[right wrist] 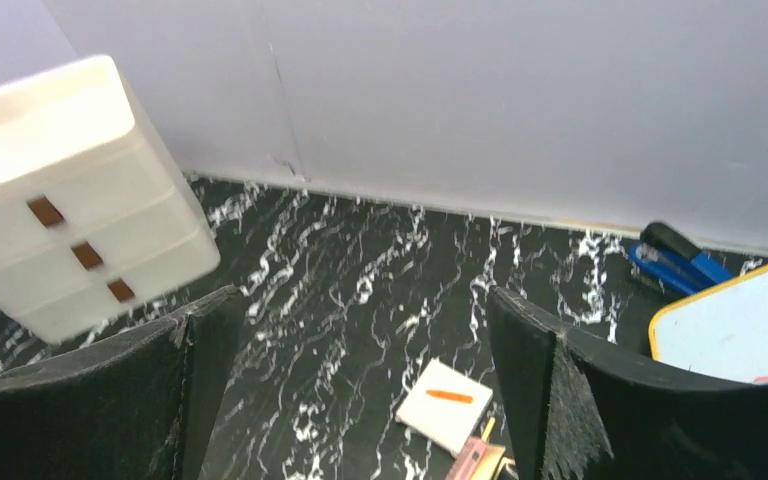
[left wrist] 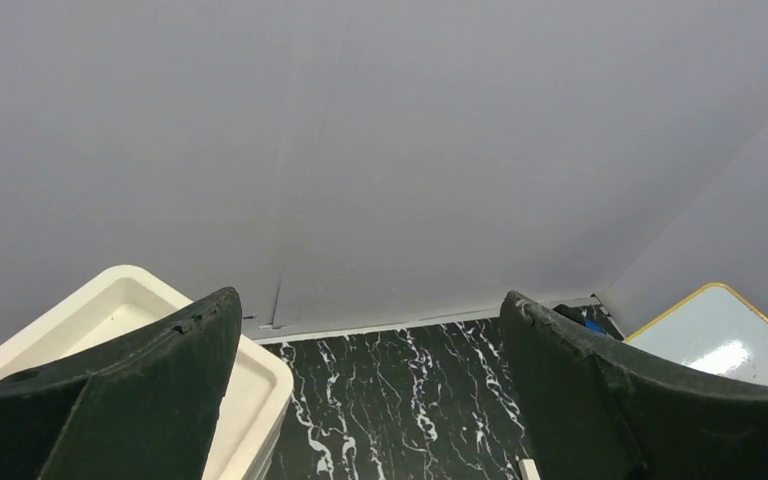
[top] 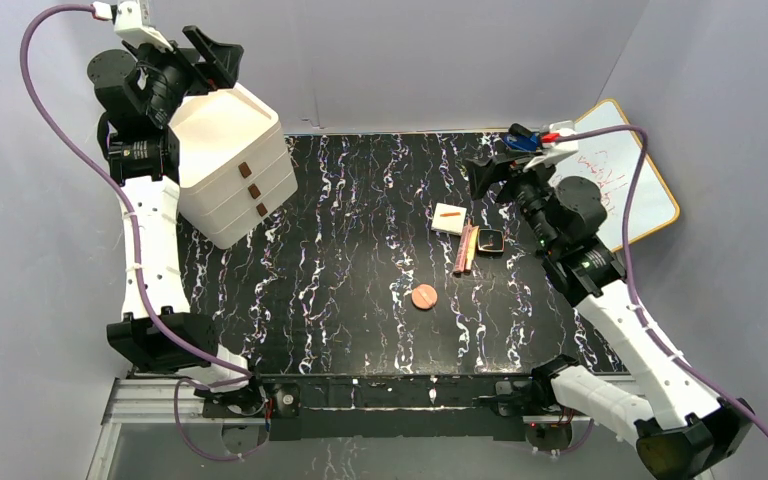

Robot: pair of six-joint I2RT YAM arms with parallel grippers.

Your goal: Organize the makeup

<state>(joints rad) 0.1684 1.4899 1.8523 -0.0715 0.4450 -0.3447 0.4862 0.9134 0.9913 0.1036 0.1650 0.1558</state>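
Observation:
The makeup lies on the black marbled mat: a white square palette [top: 448, 217] with a brown stripe, slim pink-brown sticks [top: 464, 248], a small dark square compact [top: 490, 241] and a round copper-brown disc [top: 424, 296] nearer the front. The palette [right wrist: 447, 404] and a stick end [right wrist: 474, 458] show between my right fingers. My right gripper [top: 488, 172] is open and empty, raised just behind the palette. My left gripper [top: 215, 58] is open and empty, high above the white three-drawer box [top: 235, 165]. The left wrist view shows the box's top rim [left wrist: 260, 375].
A whiteboard with red writing [top: 625, 185] leans at the right, also in the right wrist view [right wrist: 740, 325]. A blue stapler [right wrist: 672, 258] lies beside it by the back wall. The drawer box [right wrist: 70, 190] has brown handles. Grey walls enclose the mat.

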